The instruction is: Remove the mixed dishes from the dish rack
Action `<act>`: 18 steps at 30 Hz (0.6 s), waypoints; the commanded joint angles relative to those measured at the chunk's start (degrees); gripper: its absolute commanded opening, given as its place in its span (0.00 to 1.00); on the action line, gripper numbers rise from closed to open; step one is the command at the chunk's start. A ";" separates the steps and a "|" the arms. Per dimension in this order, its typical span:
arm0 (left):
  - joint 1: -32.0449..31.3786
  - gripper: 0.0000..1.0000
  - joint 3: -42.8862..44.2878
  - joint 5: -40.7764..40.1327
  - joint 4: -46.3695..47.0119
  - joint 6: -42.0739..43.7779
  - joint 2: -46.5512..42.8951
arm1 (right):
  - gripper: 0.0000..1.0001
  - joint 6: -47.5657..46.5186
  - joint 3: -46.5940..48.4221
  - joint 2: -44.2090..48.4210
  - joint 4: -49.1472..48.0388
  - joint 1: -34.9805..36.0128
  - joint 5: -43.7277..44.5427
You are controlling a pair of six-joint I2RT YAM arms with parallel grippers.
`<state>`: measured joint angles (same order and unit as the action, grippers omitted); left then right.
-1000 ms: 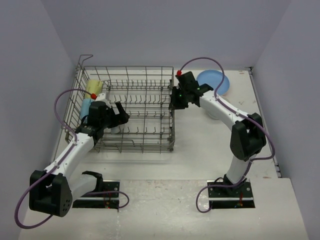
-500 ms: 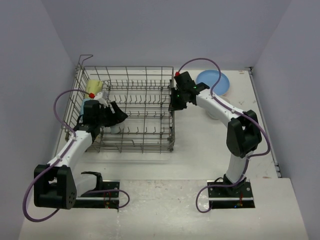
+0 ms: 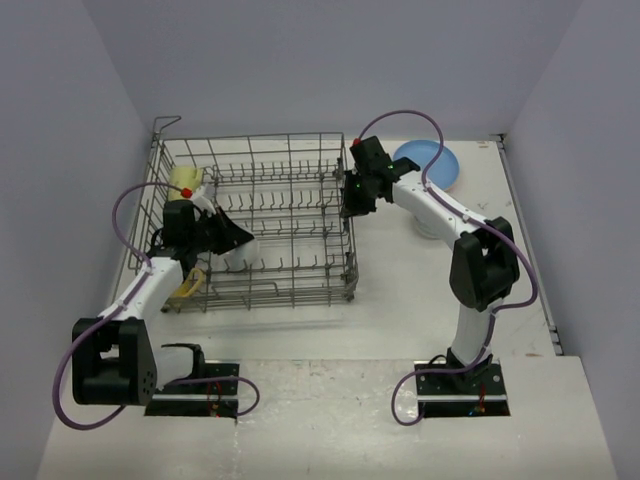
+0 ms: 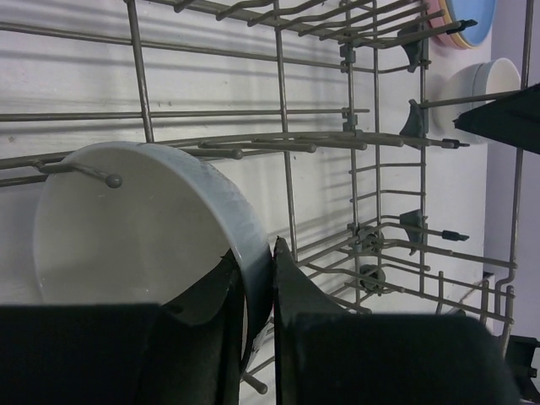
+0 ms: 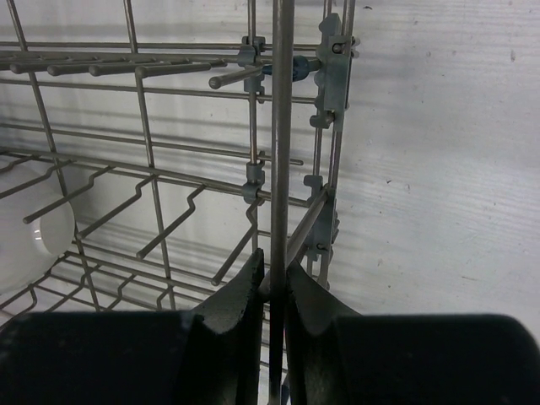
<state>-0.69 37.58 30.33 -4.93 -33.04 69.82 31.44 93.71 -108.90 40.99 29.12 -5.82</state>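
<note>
The grey wire dish rack (image 3: 260, 137) fills the left half of the table. A white bowl (image 4: 143, 228) stands on edge among its tines, and my left gripper (image 4: 257, 283) is shut on the bowl's rim, one finger inside and one outside. From above, that gripper (image 3: 240, 240) and the bowl (image 3: 240, 257) sit in the rack's left part. My right gripper (image 5: 272, 283) is shut on the top wire (image 5: 280, 126) of the rack's right wall, seen from above (image 3: 347, 200). A pale yellow mug (image 3: 185, 180) lies at the rack's far left.
A blue plate (image 3: 432, 162) tops a stack on the table at the far right, with a white bowl (image 3: 430, 228) in front of it, partly under the right arm. A yellow object (image 3: 188, 283) shows at the rack's near left corner. Walls close in on both sides.
My left gripper went from open to shut on the white bowl's rim. The rack shifted a little to the right and toward the arms. The right gripper kept its hold on the wire.
</note>
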 commanded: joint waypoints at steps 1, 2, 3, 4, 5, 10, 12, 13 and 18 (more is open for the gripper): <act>0.69 0.00 0.48 2.89 2.88 1.93 -2.93 | 0.13 -0.59 2.00 -0.96 0.32 -1.52 2.40; 0.69 0.00 0.30 4.98 3.86 1.31 -4.50 | 0.13 -0.59 2.00 -1.05 0.32 -1.53 2.57; 0.69 0.00 0.21 5.96 6.14 0.26 -5.48 | 0.13 -0.59 2.00 -1.05 0.40 -1.53 2.57; 0.69 0.00 0.21 6.93 8.25 -0.09 -6.27 | 0.13 -0.50 2.00 -1.14 0.32 -1.70 2.57; 0.69 0.00 0.30 8.42 9.14 -0.79 -8.10 | 0.13 -0.42 2.09 -1.22 0.23 -1.79 2.49; 0.69 0.00 1.09 13.35 15.37 -3.17 -11.99 | 0.13 0.02 2.35 -1.31 0.14 -2.05 2.22; 0.69 0.00 1.79 15.81 16.70 -3.26 -12.95 | 0.13 0.37 2.27 -1.14 -0.03 -2.05 2.48; 0.95 0.00 2.05 16.60 17.92 -3.35 -13.57 | 0.11 0.64 2.18 -0.96 -0.21 -2.05 2.83; 3.23 0.00 1.62 18.27 21.80 -3.87 -13.57 | 0.00 1.69 0.69 -0.26 -0.92 -2.23 4.85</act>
<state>0.93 36.38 44.05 4.89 -36.40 57.12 30.98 94.06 -109.23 40.95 28.38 -5.50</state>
